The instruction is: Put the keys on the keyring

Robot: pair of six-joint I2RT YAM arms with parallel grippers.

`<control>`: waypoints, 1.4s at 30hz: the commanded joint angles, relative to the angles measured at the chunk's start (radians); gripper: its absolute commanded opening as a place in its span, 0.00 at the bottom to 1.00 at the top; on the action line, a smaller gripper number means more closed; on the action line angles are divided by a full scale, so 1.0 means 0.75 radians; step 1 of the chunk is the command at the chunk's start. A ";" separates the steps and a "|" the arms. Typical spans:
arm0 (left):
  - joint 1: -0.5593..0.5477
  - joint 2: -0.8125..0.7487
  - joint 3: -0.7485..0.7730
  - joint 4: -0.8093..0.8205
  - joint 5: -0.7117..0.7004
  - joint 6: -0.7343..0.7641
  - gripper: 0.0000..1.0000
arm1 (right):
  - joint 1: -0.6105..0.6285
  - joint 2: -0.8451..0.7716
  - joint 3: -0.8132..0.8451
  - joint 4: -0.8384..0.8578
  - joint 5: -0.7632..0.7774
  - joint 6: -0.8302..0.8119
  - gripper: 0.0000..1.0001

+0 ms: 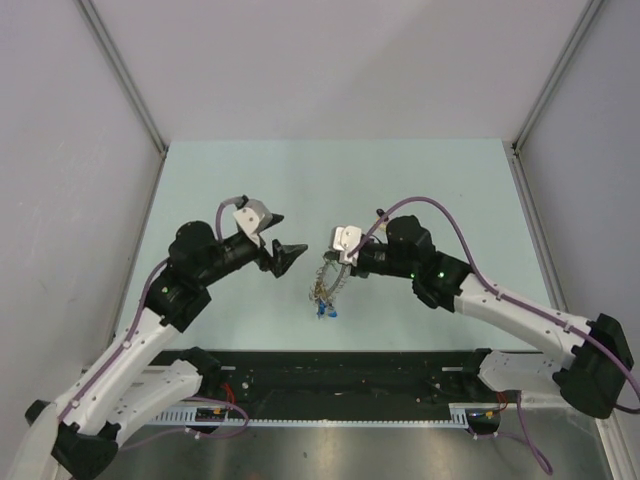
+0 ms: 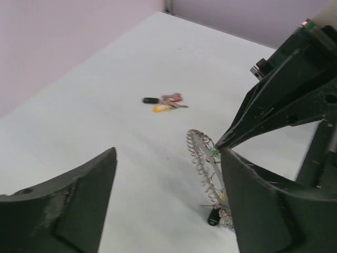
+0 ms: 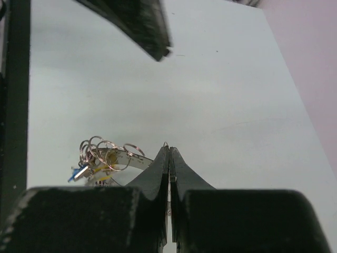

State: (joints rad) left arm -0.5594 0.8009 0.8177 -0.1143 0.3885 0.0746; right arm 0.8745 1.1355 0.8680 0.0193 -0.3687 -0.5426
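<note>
The keyring [image 1: 322,285], a flat grey ring fringed with small silvery rings, hangs tilted from my right gripper [image 1: 337,266], which is shut on its rim. In the right wrist view the pads [image 3: 162,163] meet on the ring [image 3: 124,158]; a blue key [image 3: 78,173] and a yellowish one hang at its low end. In the left wrist view the keyring [image 2: 202,168] stands just left of my right-hand finger, with a black key [image 2: 213,216] at its bottom. My left gripper [image 1: 283,250] is open and empty, close left of the ring. Loose keys [image 2: 164,101], black, pinkish and yellow, lie on the table beyond.
The pale green table [image 1: 250,180] has grey walls on three sides. A black rail [image 1: 340,368] runs along the near edge between the arm bases. The left gripper's finger [image 3: 138,23] shows at the top of the right wrist view.
</note>
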 commanded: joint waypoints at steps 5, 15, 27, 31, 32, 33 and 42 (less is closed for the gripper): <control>0.032 -0.266 -0.155 -0.022 -0.483 0.015 1.00 | -0.076 0.322 0.343 0.236 0.085 -0.003 0.00; 0.040 -0.583 -0.313 -0.083 -0.870 -0.091 1.00 | -0.160 0.574 0.434 0.327 0.093 0.195 0.00; 0.042 -0.722 -0.315 -0.220 -0.860 -0.243 1.00 | -0.184 0.411 -0.089 0.381 0.152 0.560 0.02; 0.040 -0.787 -0.327 -0.249 -0.892 -0.265 1.00 | -0.186 0.319 -0.253 0.383 0.193 0.648 0.12; 0.042 -0.820 -0.333 -0.253 -0.900 -0.267 1.00 | -0.186 0.298 -0.284 0.353 0.221 0.670 0.15; 0.040 -0.839 -0.338 -0.255 -0.913 -0.271 1.00 | -0.188 0.254 -0.296 0.332 0.238 0.687 0.19; 0.042 -0.965 -0.348 -0.324 -1.058 -0.336 1.00 | -0.221 -0.057 -0.347 0.083 0.491 0.813 0.64</control>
State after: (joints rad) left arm -0.5362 0.1047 0.5625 -0.3359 -0.3183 -0.1116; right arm 0.7284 1.1923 0.6079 0.1547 -0.1154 -0.0010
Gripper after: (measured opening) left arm 0.996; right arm 0.606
